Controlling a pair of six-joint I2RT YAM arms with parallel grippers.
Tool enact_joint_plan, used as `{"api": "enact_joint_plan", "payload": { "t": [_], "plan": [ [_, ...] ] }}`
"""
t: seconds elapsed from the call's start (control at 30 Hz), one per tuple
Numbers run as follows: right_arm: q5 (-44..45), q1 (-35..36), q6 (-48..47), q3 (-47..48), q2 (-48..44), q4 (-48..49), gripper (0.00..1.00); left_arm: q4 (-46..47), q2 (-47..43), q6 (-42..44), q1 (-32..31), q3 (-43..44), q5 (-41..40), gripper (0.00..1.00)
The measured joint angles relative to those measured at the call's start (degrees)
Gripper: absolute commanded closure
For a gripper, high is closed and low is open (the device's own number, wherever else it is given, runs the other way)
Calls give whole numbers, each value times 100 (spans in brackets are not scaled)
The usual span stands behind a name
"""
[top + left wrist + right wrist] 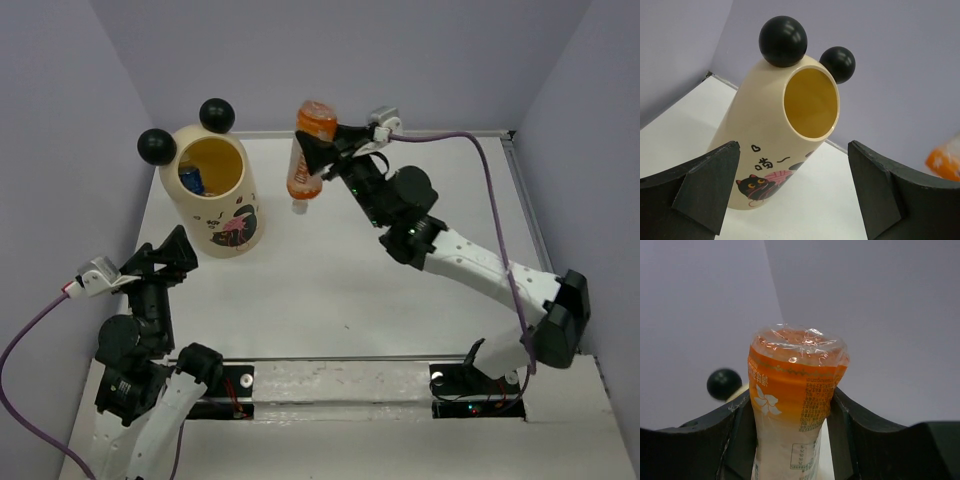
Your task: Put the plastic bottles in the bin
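An orange plastic bottle (308,160) hangs in the air at the back of the table, cap end down, with my right gripper (320,155) shut on its body. The right wrist view shows the bottle (792,395) squeezed between both fingers, its crinkled base uppermost. The cream-yellow bin (228,228) stands upright at the back left, left of the held bottle. Inside it lies a bottle with a blue label (192,180). My left gripper (170,258) stands open and empty just in front of the bin (765,140). The orange bottle (945,162) shows blurred at the right edge of the left wrist view.
Two black ball ears (216,113) sit on the bin's rim; one (724,383) shows behind the held bottle. Lavender walls close the table on three sides. A purple cable (490,190) runs above the right arm.
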Motion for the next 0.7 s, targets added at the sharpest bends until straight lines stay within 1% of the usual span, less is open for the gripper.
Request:
{"api": "enact_joint_plan", "payload": {
  "t": [0.03,0.07,0.1,0.2,0.27,0.37,0.53,0.7],
  "plan": [
    [-26,284,-442,470,496,323,74,-2,0,0,20,0,0,1],
    [-50,435,-824,850,846,638,74,-4,0,0,26,0,0,1],
    [-109,603,-1215,1370,1405,986,74,-2,0,-2,31,0,-2,1],
    [-328,872,-2260,2538,2747,1530,76,-9,-2,-2,39,0,-22,1],
    [-544,979,-2647,3067,3484,1639,78,-13,-7,-4,55,0,-50,1],
    [-960,1001,-2900,3832,4360,1755,79,-22,-33,-4,63,0,-90,1],
    [-1368,988,-3025,4719,4951,1738,80,-26,-87,-4,61,0,-129,1],
    [-1646,984,-3047,5012,5036,1742,80,-24,-90,-4,46,0,-151,1]
  ]
}}
